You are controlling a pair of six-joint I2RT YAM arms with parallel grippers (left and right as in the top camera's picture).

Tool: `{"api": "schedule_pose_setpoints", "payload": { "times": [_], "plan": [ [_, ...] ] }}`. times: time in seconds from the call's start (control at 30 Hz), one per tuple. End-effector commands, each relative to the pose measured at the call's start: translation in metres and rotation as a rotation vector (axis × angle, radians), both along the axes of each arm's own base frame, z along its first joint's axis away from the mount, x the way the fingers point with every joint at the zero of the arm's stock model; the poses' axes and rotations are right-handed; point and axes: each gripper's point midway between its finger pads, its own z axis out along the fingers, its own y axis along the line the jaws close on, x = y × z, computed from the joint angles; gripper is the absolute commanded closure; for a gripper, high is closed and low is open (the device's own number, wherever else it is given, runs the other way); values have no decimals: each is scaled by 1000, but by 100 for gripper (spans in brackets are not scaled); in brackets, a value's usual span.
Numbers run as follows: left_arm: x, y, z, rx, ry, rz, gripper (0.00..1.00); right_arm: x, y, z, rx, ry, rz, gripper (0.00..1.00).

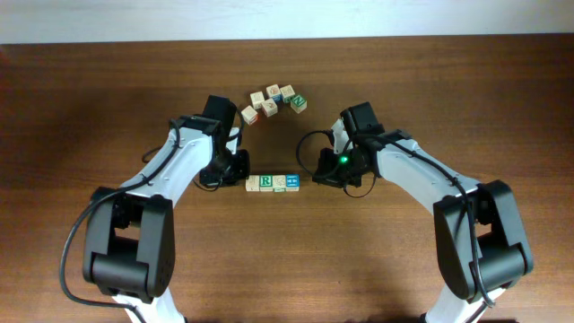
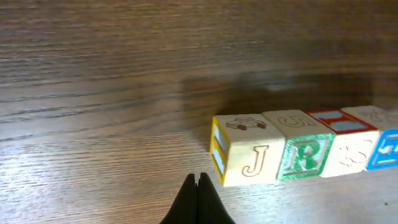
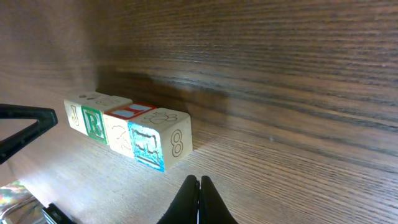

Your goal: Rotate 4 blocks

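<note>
The blocks [image 3: 127, 129] are pale matt wood, faces painted; the table [image 3: 280, 74] is dark, grained wood.

The dark brown wooden table [image 1: 466, 81] has grain running left to right. A loose cluster of spare alphabet cubes [image 1: 268, 108] lies toward its far side in a rough arc. The green "N" cube [image 1: 297, 104] forms the right end; a pale cube [image 1: 249, 114] forms the left end.

L arm [image 1: 175, 161], R arm [image 1: 413, 170] bent inward; L fingers [image 2: 190, 202] pinched together, R fingers [image 3: 191, 202] same
</note>
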Motion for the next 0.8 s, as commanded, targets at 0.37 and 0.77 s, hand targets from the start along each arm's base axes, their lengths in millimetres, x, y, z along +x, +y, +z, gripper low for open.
{"api": "schedule_pose_setpoints", "payload": {
  "times": [0.37, 0.77],
  "plan": [
    [-4, -2, -1, -116, 12, -119, 100, 1, 8, -19, 65, 40, 19, 96],
    [-3, 2, -24, -146, 46, -117, 100, 3, 23, -29, 51, 75, -54, 96]
  ]
}}
